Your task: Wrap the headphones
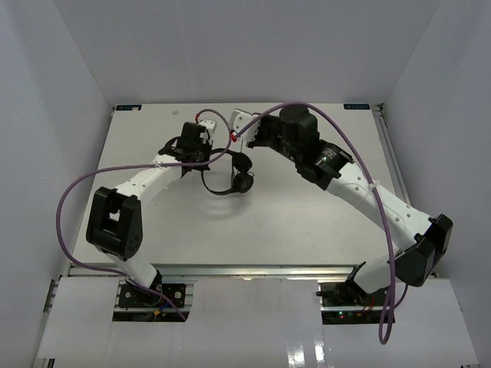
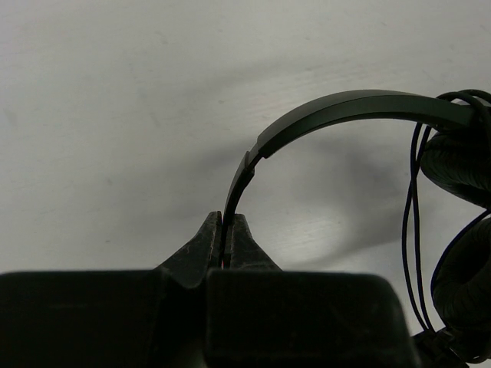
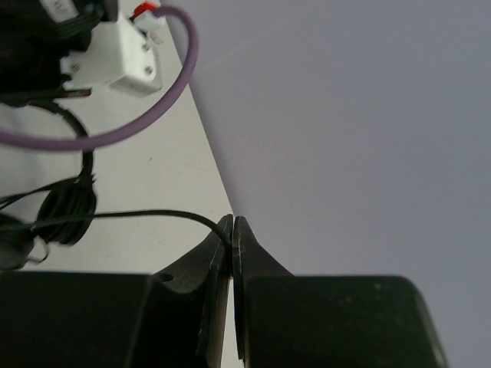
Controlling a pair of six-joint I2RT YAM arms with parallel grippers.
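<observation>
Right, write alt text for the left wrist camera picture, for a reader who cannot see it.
The left hand is shut on the middle of the thin black headband of the headphones, which arches up and right against a white table. At the right edge are two padded earcups with thin black cable strands running past them.

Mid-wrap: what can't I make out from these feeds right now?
Right wrist: the cable end, hidden between the right hand's fingers.
Left wrist: earcups cut off by the right edge.
Top: how the cable lies around the headphones, too small to follow.
</observation>
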